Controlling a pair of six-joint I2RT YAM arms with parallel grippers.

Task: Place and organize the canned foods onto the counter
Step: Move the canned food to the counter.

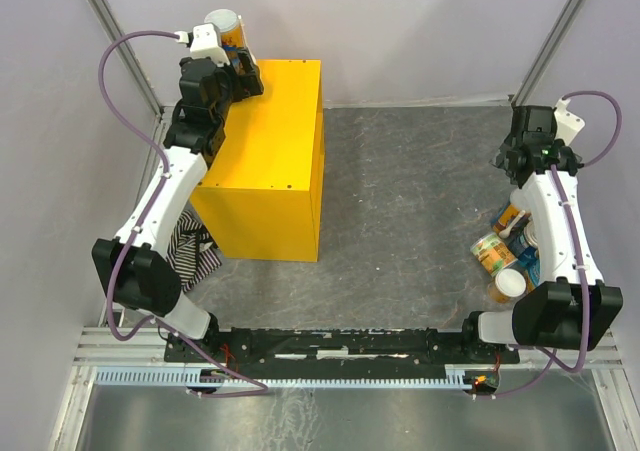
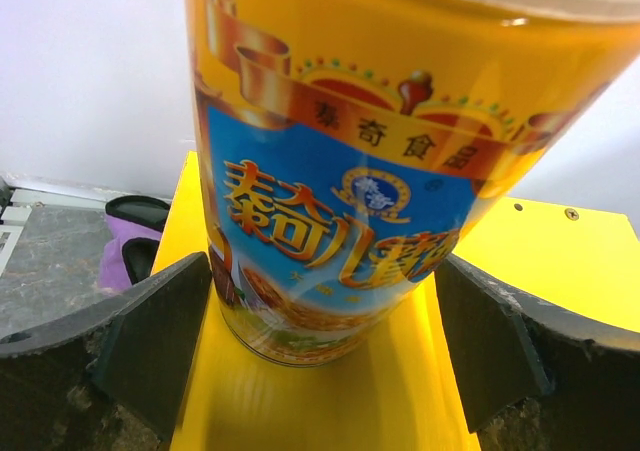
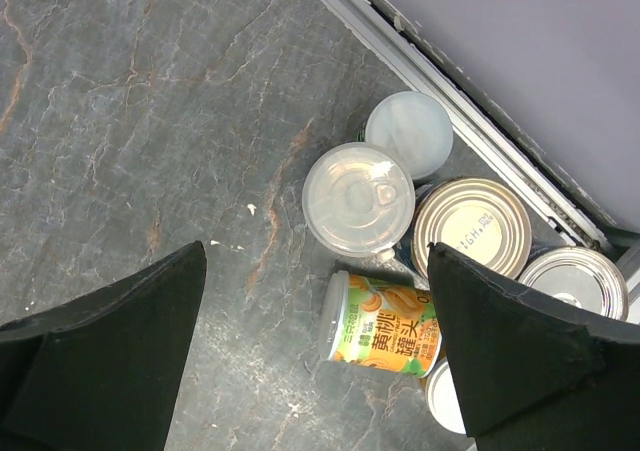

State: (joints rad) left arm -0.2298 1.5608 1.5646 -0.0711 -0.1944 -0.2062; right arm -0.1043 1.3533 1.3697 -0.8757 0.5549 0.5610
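Observation:
My left gripper is open around an orange and blue can with a white lid, standing upright on the far left corner of the yellow counter. In the left wrist view the can sits between both fingers, its base on the yellow top. My right gripper is open and empty, high over several cans on the floor at the right. The right wrist view shows a green and orange can on its side, a white-lidded can and a silver-topped can.
A striped cloth lies beside the counter's near left side, under the left arm. A metal rail and grey walls bound the floor close behind the cans. Grey stone floor lies between the counter and the cans.

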